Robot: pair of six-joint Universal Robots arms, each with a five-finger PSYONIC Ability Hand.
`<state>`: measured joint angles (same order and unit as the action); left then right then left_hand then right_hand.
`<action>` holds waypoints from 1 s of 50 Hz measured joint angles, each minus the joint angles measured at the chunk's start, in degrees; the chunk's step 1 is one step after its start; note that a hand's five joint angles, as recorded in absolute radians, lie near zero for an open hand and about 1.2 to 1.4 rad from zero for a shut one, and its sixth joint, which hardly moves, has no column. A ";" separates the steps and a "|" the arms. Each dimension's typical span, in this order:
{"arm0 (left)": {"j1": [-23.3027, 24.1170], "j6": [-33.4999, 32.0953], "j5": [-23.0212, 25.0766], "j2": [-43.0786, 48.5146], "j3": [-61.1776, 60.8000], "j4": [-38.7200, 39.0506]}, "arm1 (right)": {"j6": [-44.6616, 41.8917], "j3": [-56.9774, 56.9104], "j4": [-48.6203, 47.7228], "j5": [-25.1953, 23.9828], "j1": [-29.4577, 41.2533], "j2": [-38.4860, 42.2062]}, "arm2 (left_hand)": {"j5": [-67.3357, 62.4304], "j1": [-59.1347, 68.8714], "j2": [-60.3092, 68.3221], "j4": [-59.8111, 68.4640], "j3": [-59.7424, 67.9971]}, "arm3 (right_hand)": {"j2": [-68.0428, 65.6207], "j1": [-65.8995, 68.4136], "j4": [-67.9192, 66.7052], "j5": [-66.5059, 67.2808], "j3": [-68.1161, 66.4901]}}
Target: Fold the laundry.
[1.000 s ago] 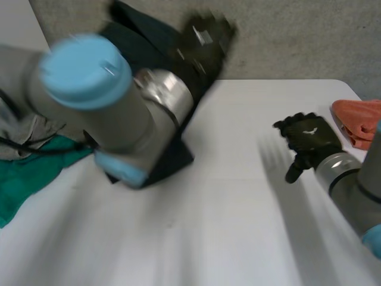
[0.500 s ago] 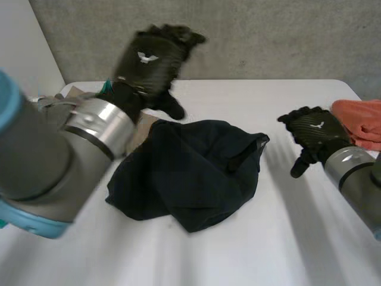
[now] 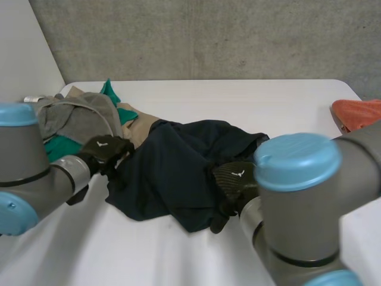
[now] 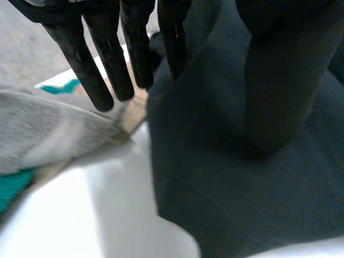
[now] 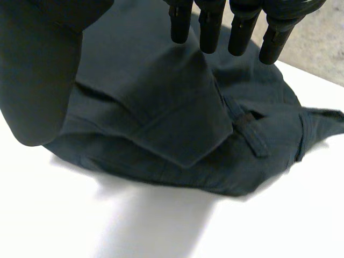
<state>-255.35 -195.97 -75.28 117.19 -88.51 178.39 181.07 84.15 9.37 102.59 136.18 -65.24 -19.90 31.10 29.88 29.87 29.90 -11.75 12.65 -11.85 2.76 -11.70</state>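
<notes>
Dark garment [image 3: 184,170]: I see it crumpled in a heap on the white counter [image 3: 250,101], with its folds lapped over one another.
Left hand [image 3: 106,152]: I have it at the garment's edge, on the side nearest the laundry pile. Its fingers [image 4: 110,64] are straight and a little spread, and the thumb lies over the dark cloth. It pinches nothing.
Right hand [image 3: 234,182]: It sits on the garment's opposite edge. Its fingers [image 5: 209,27] are straight and side by side, with their tips at a folded flap and the thumb held well apart. It grips nothing.
Laundry pile [image 3: 80,116]: I make out grey, tan and green pieces heaped together, touching the garment just beyond my left hand.
Orange cloth [image 3: 357,119]: It lies well apart from the garment, at the counter's edge on my right arm's side.
</notes>
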 measured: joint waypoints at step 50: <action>10.15 -11.34 -14.23 -3.49 40.51 11.32 | -36.26 -36.66 -19.97 -13.48 -23.21 3.14 | -37.77 34.55 38.71 38.84 38.29 | -54.60 52.82 -56.77 54.23 -56.34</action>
<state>-245.20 -207.31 -89.51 113.70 -48.00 189.71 144.81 47.49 -10.59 89.11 112.97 -62.11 -57.67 65.65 68.60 68.71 68.19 -66.35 65.48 -68.62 56.99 -68.04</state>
